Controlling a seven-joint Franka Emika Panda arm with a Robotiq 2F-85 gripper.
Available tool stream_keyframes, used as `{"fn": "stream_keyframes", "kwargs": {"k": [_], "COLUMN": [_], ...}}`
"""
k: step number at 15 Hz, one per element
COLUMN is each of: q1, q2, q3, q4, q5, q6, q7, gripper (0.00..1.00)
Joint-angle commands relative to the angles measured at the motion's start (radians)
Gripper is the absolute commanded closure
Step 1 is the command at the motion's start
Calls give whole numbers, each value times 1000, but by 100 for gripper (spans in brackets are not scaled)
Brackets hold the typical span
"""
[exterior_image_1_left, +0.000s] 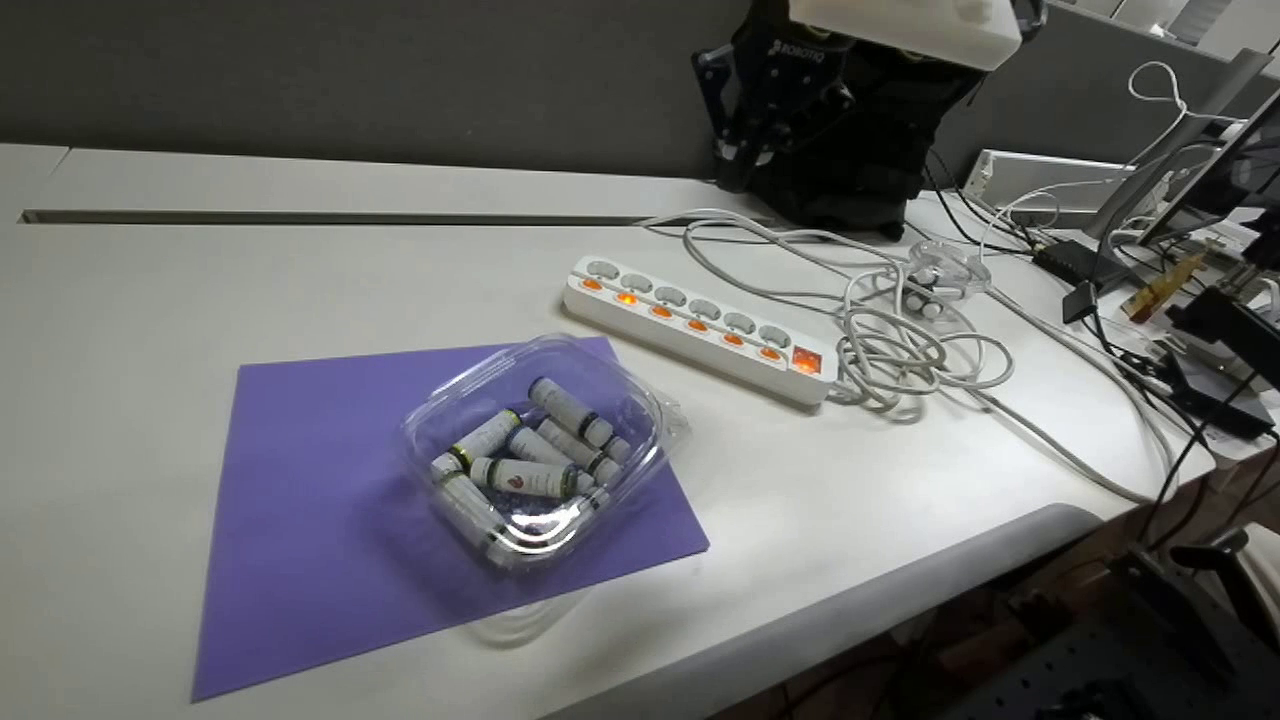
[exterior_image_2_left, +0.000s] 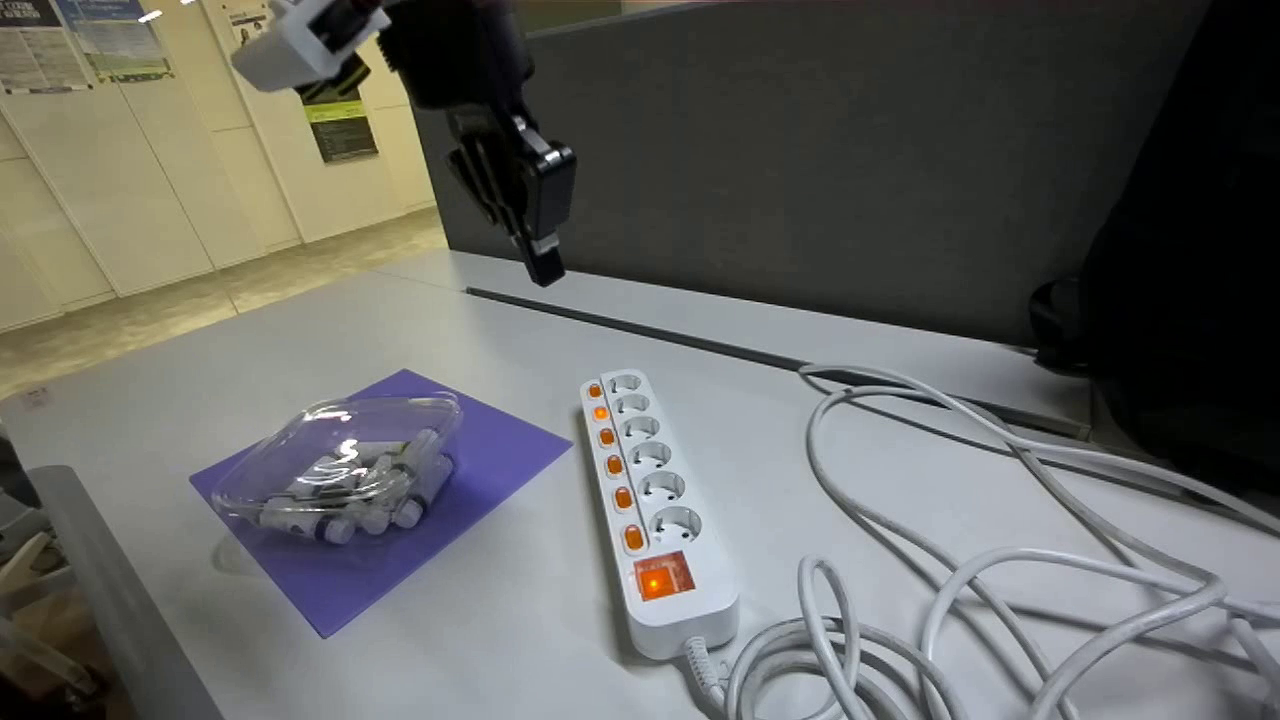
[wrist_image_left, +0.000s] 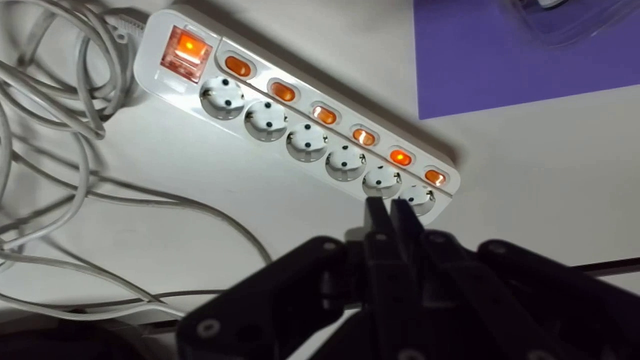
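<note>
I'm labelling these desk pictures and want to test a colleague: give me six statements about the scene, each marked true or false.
The power strip has six sockets. True.

The purple sheet lies under the power strip. False: it lies under the clear container, and the power strip is beside it.

The large switch on the power strip is lit. True.

The clear container is empty. False: it holds several vials.

The pincer grips one of the vials. False: its fingers stand close together, with nothing visible between them.

In both exterior views, the pincer is apart from the power strip. True.
</note>
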Motion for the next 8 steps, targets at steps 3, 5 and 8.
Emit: {"fn": "stream_keyframes", "kwargs": {"k": [3,5,8], "q1": [34,36,35], "q2": [20,20,54], "q3": [-32,-33,-48], "q4": [8,11,42], "q5": [59,60,36], "q6": [15,15,9], "q7": [-72,-76,-28], "gripper": [99,99,100]}}
